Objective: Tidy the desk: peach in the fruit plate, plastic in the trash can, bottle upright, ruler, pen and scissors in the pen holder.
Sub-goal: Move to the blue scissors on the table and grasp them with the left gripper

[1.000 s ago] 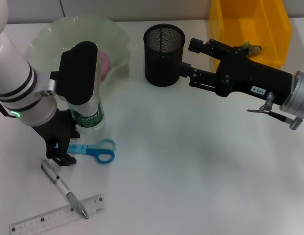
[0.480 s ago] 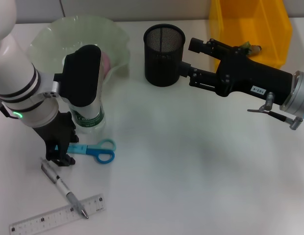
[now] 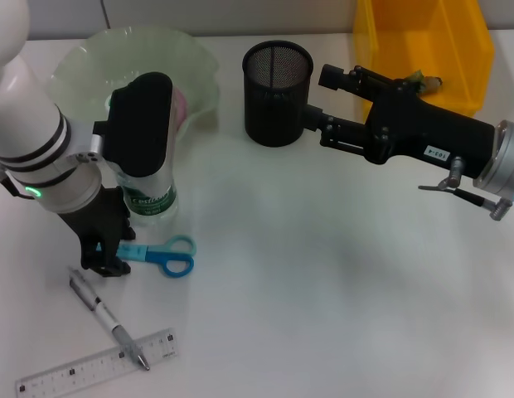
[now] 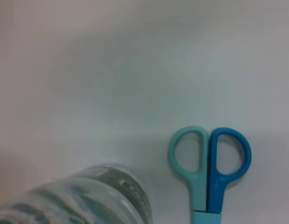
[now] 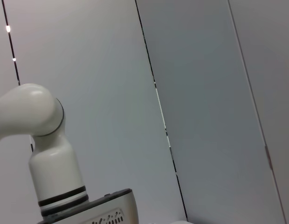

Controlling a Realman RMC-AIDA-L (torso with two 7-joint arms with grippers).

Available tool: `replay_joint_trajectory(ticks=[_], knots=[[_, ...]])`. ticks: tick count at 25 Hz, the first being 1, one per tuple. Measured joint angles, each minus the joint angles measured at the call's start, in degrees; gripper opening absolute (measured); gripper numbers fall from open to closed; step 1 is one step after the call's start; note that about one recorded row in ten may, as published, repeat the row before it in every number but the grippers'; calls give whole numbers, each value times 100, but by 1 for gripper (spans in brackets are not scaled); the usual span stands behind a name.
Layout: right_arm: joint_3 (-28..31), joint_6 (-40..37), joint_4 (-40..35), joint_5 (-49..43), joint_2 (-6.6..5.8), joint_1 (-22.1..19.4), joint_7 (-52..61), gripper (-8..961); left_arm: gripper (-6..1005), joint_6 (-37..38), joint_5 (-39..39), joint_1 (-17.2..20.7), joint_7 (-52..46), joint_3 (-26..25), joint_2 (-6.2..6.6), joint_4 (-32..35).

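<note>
The scissors lay flat on the white desk, long axis running left to right, finger loops to the right and blades hidden under the left gripper, which was part open. Just behind them the bottle stood upright, its top hidden by the wrist. The pen lay diagonally at near left, its tip overlapping the ruler, which was cut off by the near edge. The peach sat half hidden in the fruit plate. The right gripper sat against the mesh pen holder, seemingly gripping its wall. A yellow bin stood far right, before a grey panelled wall.
</note>
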Motion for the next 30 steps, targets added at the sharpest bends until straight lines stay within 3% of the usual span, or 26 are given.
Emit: replay_joint_trajectory(ticks=[30], knots=[[53,-140,-62,-1,-18,-106,-3,787,360,-79,15,-131,-16,54,-3,-251]])
